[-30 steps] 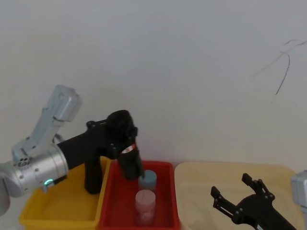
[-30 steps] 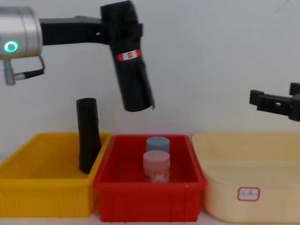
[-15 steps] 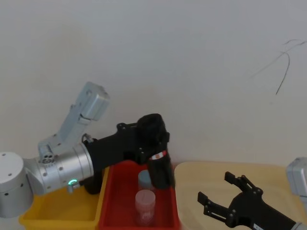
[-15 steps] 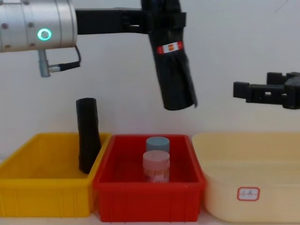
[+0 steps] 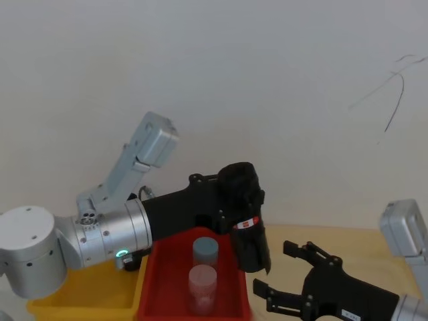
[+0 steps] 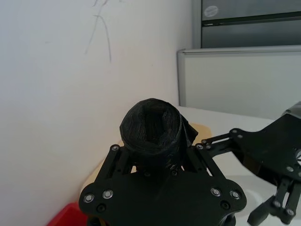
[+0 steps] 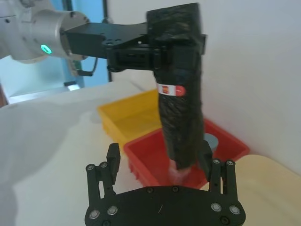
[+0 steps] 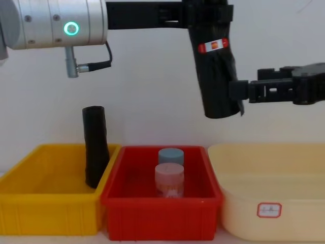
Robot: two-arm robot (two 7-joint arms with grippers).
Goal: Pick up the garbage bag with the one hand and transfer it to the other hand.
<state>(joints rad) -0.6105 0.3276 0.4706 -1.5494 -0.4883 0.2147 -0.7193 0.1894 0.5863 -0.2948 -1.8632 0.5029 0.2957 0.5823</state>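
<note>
Above the right edge of the red plastic bin (image 8: 160, 221), the left arm's black slim-fingered gripper (image 8: 207, 12) clamps the top of the thick black garbage-bag roll (image 8: 218, 84) with red-and-white band, leaving its lower end free. You see the right arm's black gripper (image 7: 167, 156) open around that end, seemingly poised to take it.

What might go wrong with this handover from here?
1. The right gripper is open and level with only the bottom end of the garbage bag; a grip that low may slip.
2. If the left gripper lets go too early, the bag would likely fall onto the rims between the red and cream bins below.
</note>
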